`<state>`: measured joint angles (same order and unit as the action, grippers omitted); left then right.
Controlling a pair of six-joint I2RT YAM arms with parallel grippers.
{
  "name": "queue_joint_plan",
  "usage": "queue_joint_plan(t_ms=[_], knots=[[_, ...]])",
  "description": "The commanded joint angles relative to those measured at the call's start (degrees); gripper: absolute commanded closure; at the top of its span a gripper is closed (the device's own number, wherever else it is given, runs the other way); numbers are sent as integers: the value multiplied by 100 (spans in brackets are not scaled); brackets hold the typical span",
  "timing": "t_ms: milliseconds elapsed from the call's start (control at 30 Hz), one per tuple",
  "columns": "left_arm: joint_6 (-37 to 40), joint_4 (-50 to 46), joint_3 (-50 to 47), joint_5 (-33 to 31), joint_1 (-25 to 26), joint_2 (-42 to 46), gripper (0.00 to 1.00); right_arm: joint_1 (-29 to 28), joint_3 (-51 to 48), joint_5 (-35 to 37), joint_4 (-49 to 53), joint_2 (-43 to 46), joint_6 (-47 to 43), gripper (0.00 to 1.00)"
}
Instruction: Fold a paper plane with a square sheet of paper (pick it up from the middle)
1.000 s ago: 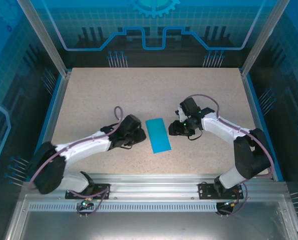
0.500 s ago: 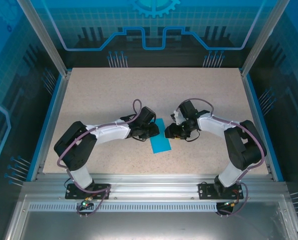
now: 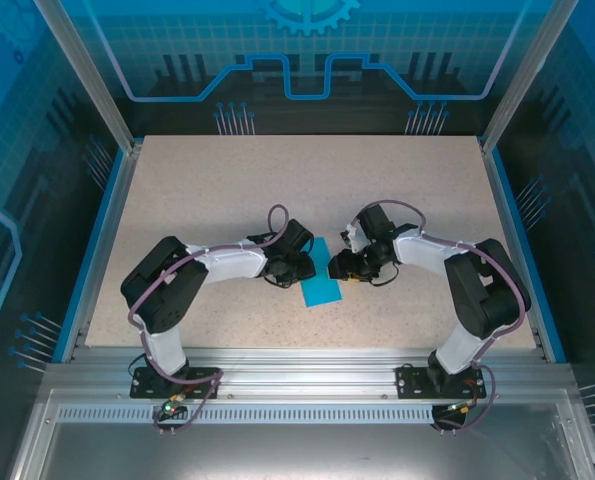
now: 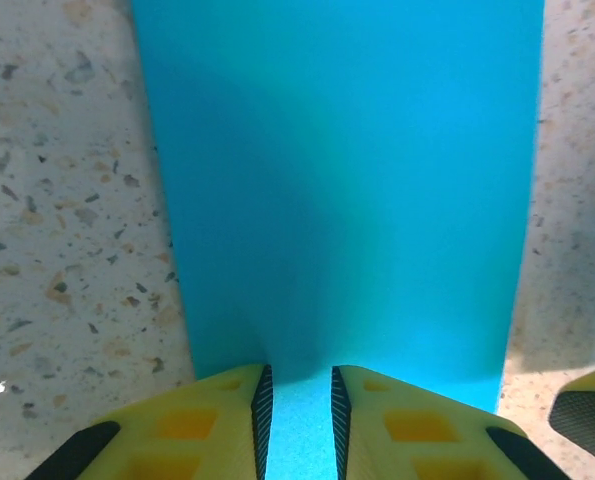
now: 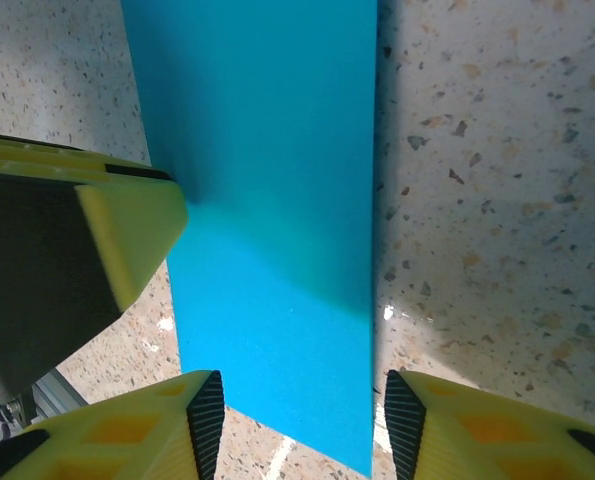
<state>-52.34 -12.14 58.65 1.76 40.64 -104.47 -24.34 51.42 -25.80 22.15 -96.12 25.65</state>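
Nearest, a grey metal rail (image 3: 297, 358) along the table's front edge. Just beyond, at mid-width of the speckled beige tabletop (image 3: 277, 190), a thin matte teal-blue sheet of paper (image 3: 322, 288), shaped as a long narrow rectangle, slightly askew. Over its middle, one from each side: left gripper (image 4: 297, 385), yellow fingers only a narrow slit apart with teal showing in the gap, impossible to tell whether nipping the sheet of paper or merely resting on it; right gripper (image 5: 302, 385), released, black-padded fingers spread wide, one pad above the strip near a long edge, the other just outside the opposite edge. Tips of the two close together. Farthest back, a blue patterned wall panel (image 3: 307, 60).
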Motion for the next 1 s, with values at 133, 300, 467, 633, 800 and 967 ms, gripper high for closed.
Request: queue_joint_plan(t_ms=[133, 300, 467, 633, 800, 967], knots=[[65, -114, -98, -110, -20, 13, 74, -9, -53, -86, -66, -180, 71, 49], [64, -86, -200, -132, -17, 103, 74, -71, -27, -182, -144, -348, 80, 49], [77, -51, -267, -123, -20, 166, 73, -176, 26, -236, -211, -486, 102, 49], [93, -45, -284, -108, -21, 183, 73, -266, 0, -293, -254, -447, 149, 52], [127, 9, -294, -71, -20, 183, 73, -299, -71, -260, -256, -283, 235, 55], [168, 32, -283, -26, -14, 176, 73, -327, -268, -256, -303, -219, 326, 56]])
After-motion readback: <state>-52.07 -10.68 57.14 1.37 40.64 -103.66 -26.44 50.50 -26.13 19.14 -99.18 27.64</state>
